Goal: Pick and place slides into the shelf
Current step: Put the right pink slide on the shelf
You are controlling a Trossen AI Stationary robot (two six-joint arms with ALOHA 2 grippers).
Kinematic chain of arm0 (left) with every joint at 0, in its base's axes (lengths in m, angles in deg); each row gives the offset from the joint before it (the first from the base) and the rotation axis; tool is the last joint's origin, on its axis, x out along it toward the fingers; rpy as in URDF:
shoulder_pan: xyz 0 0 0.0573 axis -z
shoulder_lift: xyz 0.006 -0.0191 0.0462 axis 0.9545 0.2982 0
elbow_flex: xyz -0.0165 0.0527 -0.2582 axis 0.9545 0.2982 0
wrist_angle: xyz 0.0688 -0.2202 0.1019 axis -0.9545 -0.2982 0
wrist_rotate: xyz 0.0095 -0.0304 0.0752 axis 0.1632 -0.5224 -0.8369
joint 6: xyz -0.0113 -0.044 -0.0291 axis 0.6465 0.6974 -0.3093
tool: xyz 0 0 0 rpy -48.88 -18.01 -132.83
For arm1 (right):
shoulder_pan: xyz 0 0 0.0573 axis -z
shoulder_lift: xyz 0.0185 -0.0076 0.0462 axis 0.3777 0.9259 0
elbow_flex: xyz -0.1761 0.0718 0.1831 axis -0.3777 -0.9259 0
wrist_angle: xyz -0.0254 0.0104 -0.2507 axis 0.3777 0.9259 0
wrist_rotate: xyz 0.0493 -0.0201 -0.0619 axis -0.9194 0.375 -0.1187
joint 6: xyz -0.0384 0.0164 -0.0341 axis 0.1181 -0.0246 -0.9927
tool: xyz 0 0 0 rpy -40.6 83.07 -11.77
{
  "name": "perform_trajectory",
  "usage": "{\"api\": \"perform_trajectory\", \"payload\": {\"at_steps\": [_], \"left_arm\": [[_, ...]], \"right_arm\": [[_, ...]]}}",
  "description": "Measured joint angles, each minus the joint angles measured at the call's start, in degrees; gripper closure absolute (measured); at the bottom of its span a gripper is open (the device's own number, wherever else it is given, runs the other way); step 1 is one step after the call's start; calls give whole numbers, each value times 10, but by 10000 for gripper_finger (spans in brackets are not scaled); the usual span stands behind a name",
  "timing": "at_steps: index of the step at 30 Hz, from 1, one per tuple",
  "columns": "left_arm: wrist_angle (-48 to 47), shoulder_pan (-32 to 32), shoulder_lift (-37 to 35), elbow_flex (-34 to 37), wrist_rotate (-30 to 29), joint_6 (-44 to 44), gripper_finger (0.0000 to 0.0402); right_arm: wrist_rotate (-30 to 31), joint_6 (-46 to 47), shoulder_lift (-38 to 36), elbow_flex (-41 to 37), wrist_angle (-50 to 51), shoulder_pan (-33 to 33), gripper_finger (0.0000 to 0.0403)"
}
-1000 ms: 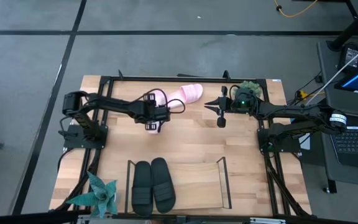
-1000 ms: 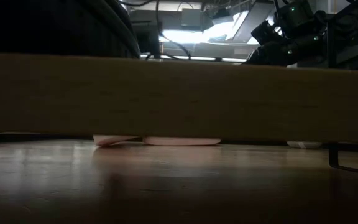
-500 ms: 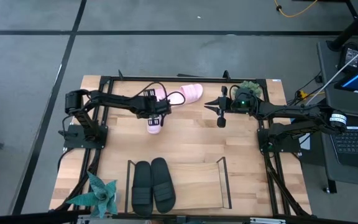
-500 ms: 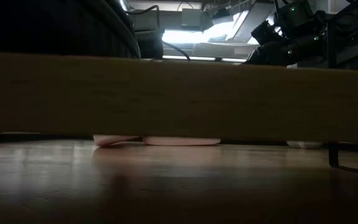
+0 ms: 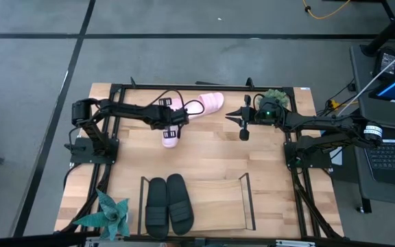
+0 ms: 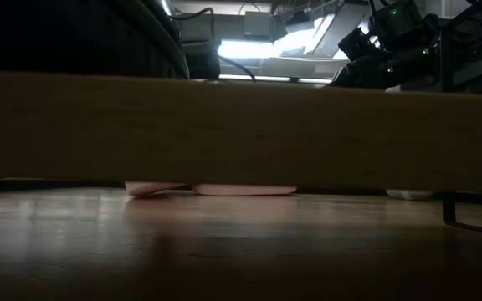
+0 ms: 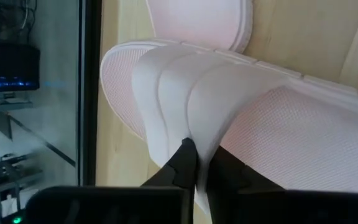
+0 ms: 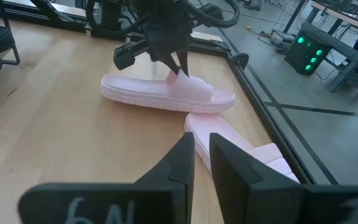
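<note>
Two pale pink slides lie at the table's far side, one (image 5: 171,134) sole down under my left gripper (image 5: 173,121), the other (image 5: 212,102) just to its right by the far frame bar. My left gripper is shut on the nearer one's strap. Both black slides (image 5: 166,203) sit side by side in the left half of the wire shelf (image 5: 247,200) at the near edge. To the right of the pink slides my right gripper (image 5: 244,130) hangs above the table, its fingers (image 8: 182,155) almost together and holding nothing. My left gripper pinches the edge of the pink slide's broad strap (image 7: 191,134) between its two fingers. One finger (image 7: 227,167) reaches in under the strap over the footbed, and the other (image 7: 180,163) lies on the strap's outer face. The fingers come from above, pointing down (image 8: 179,65). The slide lies flat on the table.
A black frame (image 5: 184,88) runs around the table. A spiky green plant (image 5: 112,214) stands at the near left corner and a green tuft (image 5: 276,97) at the far right. The shelf's right half shows bare wood (image 5: 218,202).
My left gripper has moved a little toward the table's far edge, along the pink slide, so more of the slide's near end shows. The slide itself has stayed where it was.
</note>
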Motion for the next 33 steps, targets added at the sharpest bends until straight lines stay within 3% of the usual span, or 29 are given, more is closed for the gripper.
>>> {"api": "perform_trajectory", "payload": {"at_steps": [6, 14, 22, 33], "left_arm": [[-8, 18, -18, 0, -7, -1, 394], [-40, 47, -101, -25, -21, 23, 398], [-42, 83, -181, -27, -25, 129, 399], [-34, 157, -203, -27, -25, 165, 399]], "right_arm": [[0, 0, 0, 0, 0, 0, 350], [0, 0, 0, 0, -13, 0, 350], [0, 0, 0, 0, -16, 0, 350], [0, 0, 0, 0, -17, 0, 350]]}}
